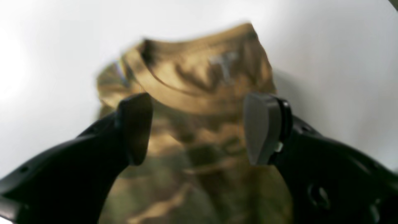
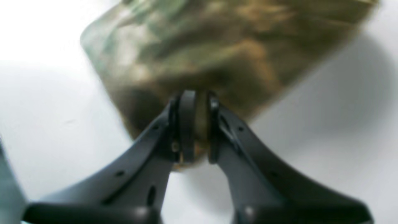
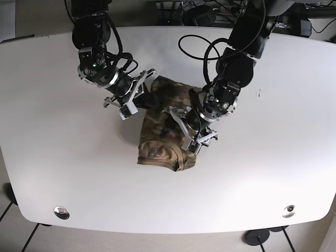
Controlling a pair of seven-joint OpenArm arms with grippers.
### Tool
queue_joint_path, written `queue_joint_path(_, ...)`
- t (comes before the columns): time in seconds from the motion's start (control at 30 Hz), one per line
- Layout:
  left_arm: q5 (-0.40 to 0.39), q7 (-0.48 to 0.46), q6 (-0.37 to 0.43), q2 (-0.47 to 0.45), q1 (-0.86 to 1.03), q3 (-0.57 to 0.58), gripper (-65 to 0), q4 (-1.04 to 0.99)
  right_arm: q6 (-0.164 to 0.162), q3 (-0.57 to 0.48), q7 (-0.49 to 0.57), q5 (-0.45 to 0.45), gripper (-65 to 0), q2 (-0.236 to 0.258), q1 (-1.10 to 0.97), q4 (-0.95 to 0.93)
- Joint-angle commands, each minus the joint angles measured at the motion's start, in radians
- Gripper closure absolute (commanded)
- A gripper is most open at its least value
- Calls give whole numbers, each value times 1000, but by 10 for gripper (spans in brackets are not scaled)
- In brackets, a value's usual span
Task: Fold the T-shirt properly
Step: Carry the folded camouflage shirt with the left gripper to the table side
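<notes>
A camouflage T-shirt (image 3: 160, 142) lies partly folded in the middle of the white table (image 3: 63, 157), with its collar end toward the front. My left gripper (image 3: 185, 130) hovers open over the shirt's right side. In the left wrist view its jaws (image 1: 199, 130) stand wide apart above the cloth, and the collar (image 1: 174, 96) shows just beyond them. My right gripper (image 3: 146, 93) is at the shirt's far left corner. In the right wrist view it (image 2: 194, 124) is shut on an edge of the T-shirt (image 2: 217, 46), with cloth pinched between the fingers.
Cables (image 3: 210, 13) and equipment lie beyond the table's back edge. Two round metal fittings sit near the front edge, one at the left (image 3: 61, 212) and one at the right (image 3: 288, 210). Bare white tabletop surrounds the shirt.
</notes>
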Motion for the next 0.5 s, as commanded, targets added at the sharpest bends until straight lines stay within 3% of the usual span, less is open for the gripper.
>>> queue_joint_path(0.03,-2,-99,5,-7,-8,41,-433,-58,7,3,22,14,-57,3,12,24)
queue_joint_path(0.2,-3,-193,-1,-49,-13,96,-428,-310,7,5,22,14,-57,8,11,56)
queue_joint_path(0.27,-9,-188,-29,-95,-13,53,-428,-333,5,5,22,14,-57,8,9,76)
queue_joint_path(0.4,-9,-184,-167,-236,-5,-59,-428,-333,5,26,22,14,-57,3,-3,105)
queue_joint_path(0.5,-6,-142,-175,-345,18,-152,-428,-333,7,40,22,14,-57,3,-6,110)
